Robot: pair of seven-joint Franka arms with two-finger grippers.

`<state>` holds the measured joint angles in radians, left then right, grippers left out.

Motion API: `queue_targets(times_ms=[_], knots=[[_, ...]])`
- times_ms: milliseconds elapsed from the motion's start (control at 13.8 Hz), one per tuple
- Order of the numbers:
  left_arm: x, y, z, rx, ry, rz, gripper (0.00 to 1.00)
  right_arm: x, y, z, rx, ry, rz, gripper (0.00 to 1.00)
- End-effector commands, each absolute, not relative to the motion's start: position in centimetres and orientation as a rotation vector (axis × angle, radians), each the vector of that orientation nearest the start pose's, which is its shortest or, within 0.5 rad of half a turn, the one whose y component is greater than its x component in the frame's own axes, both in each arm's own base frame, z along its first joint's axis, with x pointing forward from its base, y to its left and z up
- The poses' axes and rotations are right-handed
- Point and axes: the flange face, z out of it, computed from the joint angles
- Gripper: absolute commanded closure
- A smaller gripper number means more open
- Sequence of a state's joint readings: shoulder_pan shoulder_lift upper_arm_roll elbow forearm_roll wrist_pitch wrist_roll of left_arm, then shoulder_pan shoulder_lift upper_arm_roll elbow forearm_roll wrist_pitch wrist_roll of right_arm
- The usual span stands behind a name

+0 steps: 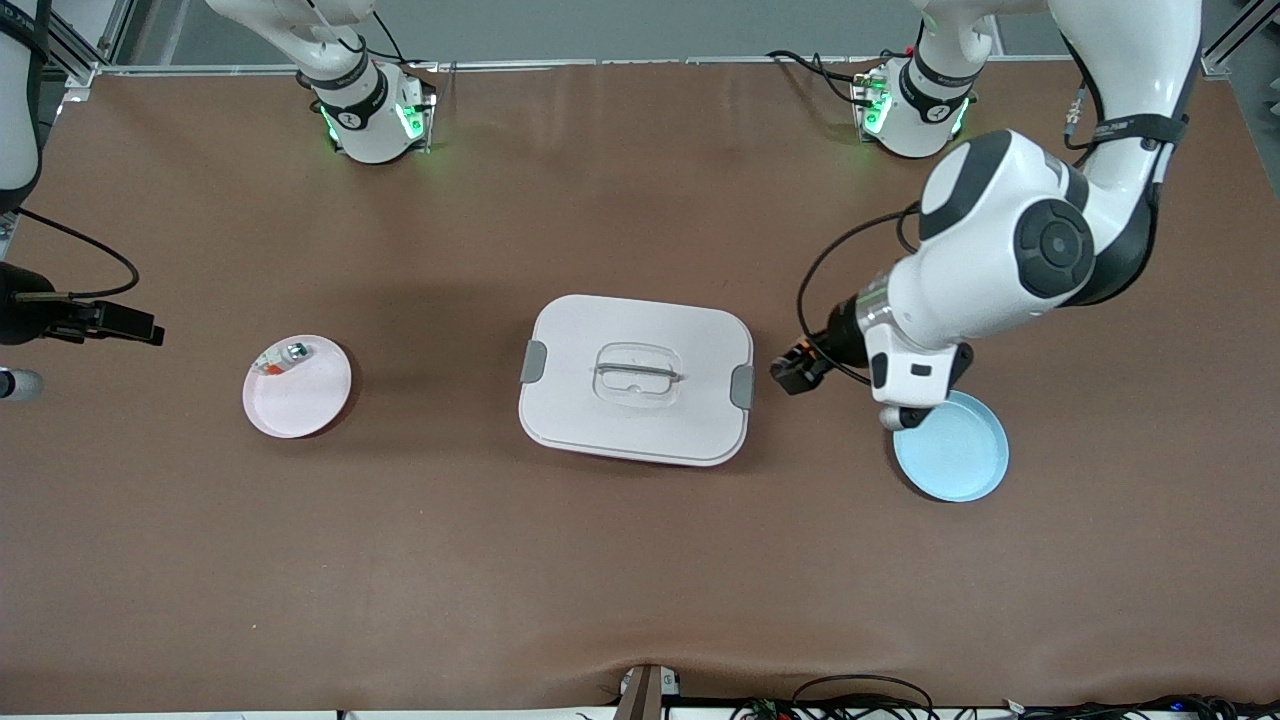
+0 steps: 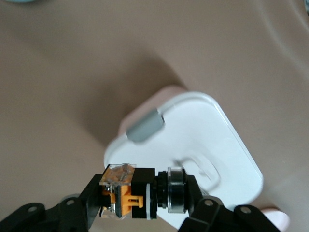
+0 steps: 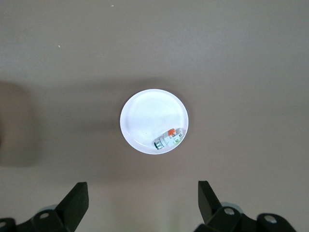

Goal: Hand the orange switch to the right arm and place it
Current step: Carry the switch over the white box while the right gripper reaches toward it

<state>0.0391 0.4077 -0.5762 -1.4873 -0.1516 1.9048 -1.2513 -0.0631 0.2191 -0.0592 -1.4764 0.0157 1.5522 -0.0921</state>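
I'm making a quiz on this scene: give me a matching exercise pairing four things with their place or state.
Things:
1. orange switch
2. right gripper
3. silver-and-red piece
4. blue plate

Places or states:
A. in the pink plate
B. toward the left arm's end of the table
C. open, above the pink plate
D. clamped in the left gripper

Pairs: 1-D, 2-C, 3-A, 4-B

Two plates [image 1: 297,400] [image 1: 960,460], one lidded box [image 1: 636,380], two switches [image 2: 130,193] [image 1: 285,356].
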Motion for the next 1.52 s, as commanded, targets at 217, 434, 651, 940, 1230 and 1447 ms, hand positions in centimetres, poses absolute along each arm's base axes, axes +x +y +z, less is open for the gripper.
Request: queue_targets(times_ms=[217, 434, 651, 940, 1230, 1447], knots=[[57.0, -36.4, 52.6, -2.957, -1.712, 0.74, 0.97, 62.0, -3.0, 53.8, -2.895, 0.013, 0.145, 0.0], [55.5, -38.7, 53.5, -2.882, -1.794, 0.92, 0.97, 62.3, -0.2, 54.0, -2.78, 0.021, 0.129, 0.0], [55.8, -40.7, 54.2, -2.749, -1.931, 1.094, 0.98, 62.3, 3.2, 53.6, -2.646, 0.142, 0.144, 0.0], [55.9, -43.5, 53.6, -2.643, -2.056, 1.171, 0.98, 61.4, 8.2, 53.4, -2.496, 0.225, 0.111, 0.0], [56.0, -45.7, 52.5, -2.541, -2.203, 1.209, 0.98, 58.3, 12.4, 53.8, -2.409, 0.337, 0.099, 0.0], [55.9, -47.2, 51.6, -2.514, -2.268, 1.222, 0.98, 56.8, 15.7, 55.2, -2.406, 0.36, 0.131, 0.0]])
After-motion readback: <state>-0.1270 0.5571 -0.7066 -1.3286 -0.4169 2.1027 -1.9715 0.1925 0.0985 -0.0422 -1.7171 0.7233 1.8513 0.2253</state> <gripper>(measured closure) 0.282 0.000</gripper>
